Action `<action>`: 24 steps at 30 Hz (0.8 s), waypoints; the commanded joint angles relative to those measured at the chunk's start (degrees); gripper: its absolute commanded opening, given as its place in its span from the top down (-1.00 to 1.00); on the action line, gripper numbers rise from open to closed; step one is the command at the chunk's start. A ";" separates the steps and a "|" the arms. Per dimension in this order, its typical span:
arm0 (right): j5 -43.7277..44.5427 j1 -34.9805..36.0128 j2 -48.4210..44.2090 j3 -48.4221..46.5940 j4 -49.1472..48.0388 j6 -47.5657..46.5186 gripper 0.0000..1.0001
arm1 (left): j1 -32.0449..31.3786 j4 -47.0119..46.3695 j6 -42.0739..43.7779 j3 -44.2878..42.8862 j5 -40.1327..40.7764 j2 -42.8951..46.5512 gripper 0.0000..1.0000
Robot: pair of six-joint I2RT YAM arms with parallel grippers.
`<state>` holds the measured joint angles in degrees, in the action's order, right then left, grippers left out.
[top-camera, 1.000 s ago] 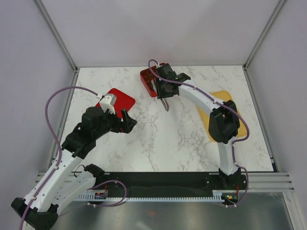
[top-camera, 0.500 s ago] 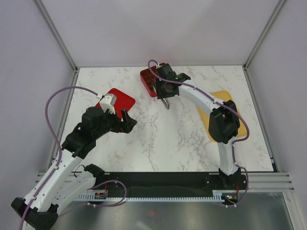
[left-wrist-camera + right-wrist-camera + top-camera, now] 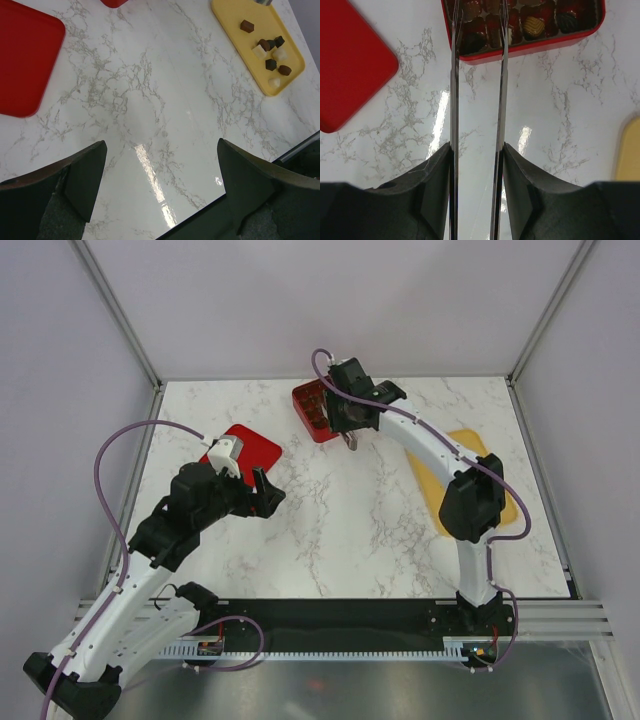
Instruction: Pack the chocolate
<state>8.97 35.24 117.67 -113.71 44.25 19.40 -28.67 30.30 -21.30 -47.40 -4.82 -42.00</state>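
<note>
Over the red square gridded box [image 3: 308, 405], the right gripper [image 3: 340, 426] is rising. Blades stand parted, but the tips are cropped, so I cannot tell if it holds anything.

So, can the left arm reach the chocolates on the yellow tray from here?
Probably not easily. The marble between the left end effector and the chocolates is bare, but their yellow tray lies far right, with the right arm's elbow over it.

Bright, even light; glare streaks on tabletop [image 3: 150, 165]
</note>
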 commanded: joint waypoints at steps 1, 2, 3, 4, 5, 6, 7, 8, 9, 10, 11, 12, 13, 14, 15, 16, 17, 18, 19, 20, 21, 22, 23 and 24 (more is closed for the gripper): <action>3.85 -0.44 -7.44 -1.52 2.24 -1.20 0.00 | 0.19 -1.21 1.70 -0.15 0.16 0.16 -0.99; 4.38 -0.96 -9.80 0.57 2.85 -1.20 0.00 | 0.19 -1.30 1.70 -0.15 -0.01 -0.01 -0.99; 5.34 -1.23 -11.30 2.07 2.95 -1.20 0.00 | 0.19 -1.21 1.70 -0.15 -0.19 0.07 -0.99; 5.70 -1.67 -12.80 3.92 3.12 -1.29 0.00 | 0.19 -1.30 1.70 -0.07 -0.19 0.07 -0.99; 5.97 -2.71 -16.03 7.94 3.21 -1.38 0.00 | 0.19 -1.21 1.79 -0.06 -0.28 0.07 -0.99; 6.23 -3.51 -17.54 10.07 3.39 -1.38 -0.01 | 0.19 -1.21 1.70 -0.06 -0.19 0.25 -0.99; 6.32 -4.39 -19.21 12.35 3.47 -1.29 -0.01 | 0.19 -1.39 1.61 -0.06 -0.36 0.16 -0.99; 6.15 -6.48 -22.36 16.90 3.56 -0.94 -0.01 | 0.19 -1.30 1.61 -0.15 -0.37 0.16 -0.99; 6.14 -7.55 -23.96 19.20 3.56 -0.94 -0.01 | 0.19 -1.39 1.61 -0.15 -0.54 0.08 -0.99; 5.71 -8.60 -25.37 23.40 3.56 -0.94 -0.01 | 0.19 -1.30 1.61 -0.15 -0.54 0.07 -0.99; 5.44 -10.70 -27.99 25.45 3.56 -0.94 -0.01 | 0.19 -1.30 1.61 -0.15 -0.72 -0.10 -0.99; 5.27 -11.59 -29.15 27.30 3.48 -0.85 -0.01 | 0.19 -1.39 1.61 -0.15 -0.98 -0.10 -0.99; 4.74 -12.47 -30.20 28.97 3.39 -0.85 -0.01 | 0.19 -1.48 1.61 -0.24 -0.98 -0.19 -0.99; 4.74 -13.87 -31.87 31.94 3.47 -0.85 -0.01 | 0.19 -1.48 1.61 -0.15 -1.16 -0.36 -0.99; 4.65 -14.58 -32.58 33.36 3.48 -0.77 -0.01 | 0.19 -1.39 1.61 -0.24 -1.33 -0.37 -0.99; 4.65 -15.11 -33.02 34.60 3.48 -0.59 -0.01 | 0.19 -1.39 1.70 -0.15 -1.42 -0.45 -0.99; 4.30 -15.99 -33.90 37.13 3.48 -0.33 -0.02 | 0.19 -1.56 1.70 -0.15 -1.42 -0.45 -0.99; 4.30 -16.26 -34.17 38.29 3.56 0.37 -0.03 | 0.19 -1.56 1.70 -0.15 -1.42 -0.54 -0.99; 4.65 -16.52 -34.52 40.48 3.65 0.81 -0.06 | 0.19 -1.48 1.70 -0.24 -1.42 -0.54 -0.99; 5.52 -16.78 -34.96 41.45 3.74 1.25 -0.07 | 0.19 -1.56 1.70 -0.24 -1.42 -0.54 -0.99; 6.14 -17.31 -35.22 42.42 3.91 1.78 -0.08 | 0.19 -1.48 1.70 -0.24 -1.51 -0.54 -0.99; 6.41 -17.58 -35.40 44.08 3.91 1.96 -0.08 | 0.19 -1.48 1.70 -0.24 -1.51 -0.54 -0.99; 6.76 -18.36 -35.75 44.71 3.91 1.87 -0.09 | 0.19 -1.48 1.70 -0.15 -1.51 -0.54 -0.99; 6.93 -18.63 -35.93 45.41 3.83 2.05 -0.09 | 0.19 -1.48 1.70 -0.24 -1.68 -0.54 -0.99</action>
<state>13.87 17.98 84.77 -69.63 48.66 19.97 -28.69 30.28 -21.30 -47.40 -5.54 -42.61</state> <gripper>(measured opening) 0.546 0.993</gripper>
